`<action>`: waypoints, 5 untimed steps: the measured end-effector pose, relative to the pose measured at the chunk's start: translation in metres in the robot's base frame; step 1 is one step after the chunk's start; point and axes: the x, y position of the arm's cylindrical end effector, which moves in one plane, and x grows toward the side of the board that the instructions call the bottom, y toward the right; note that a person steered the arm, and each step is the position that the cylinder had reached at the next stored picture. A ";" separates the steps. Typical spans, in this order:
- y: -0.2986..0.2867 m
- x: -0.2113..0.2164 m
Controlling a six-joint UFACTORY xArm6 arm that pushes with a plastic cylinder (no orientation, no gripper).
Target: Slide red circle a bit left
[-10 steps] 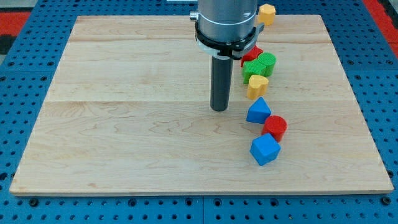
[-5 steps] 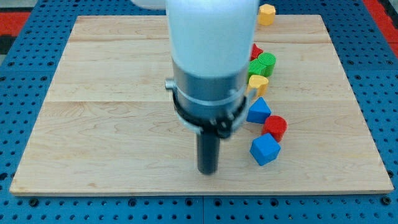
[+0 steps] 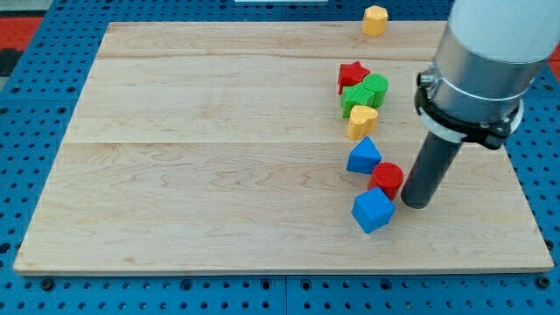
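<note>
The red circle (image 3: 386,179) lies on the wooden board (image 3: 210,149) at the lower right of the middle. A blue triangular block (image 3: 363,157) touches it at the upper left and a blue cube (image 3: 373,210) sits just below it. My tip (image 3: 417,203) stands right beside the red circle on its right side, touching or nearly touching it.
Higher up in the same column lie a yellow heart-shaped block (image 3: 360,122), two green blocks (image 3: 365,92) and a red star (image 3: 353,74). A yellow block (image 3: 374,19) sits at the board's top edge. A blue pegboard surrounds the board.
My tip swung from the left of the blocks, down toward the board's bottom, then across to the right side of the red circle. The blocks have not moved.
</note>
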 end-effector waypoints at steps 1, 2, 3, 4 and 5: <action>0.006 -0.005; 0.006 -0.024; 0.003 -0.028; 0.002 -0.028; -0.002 -0.028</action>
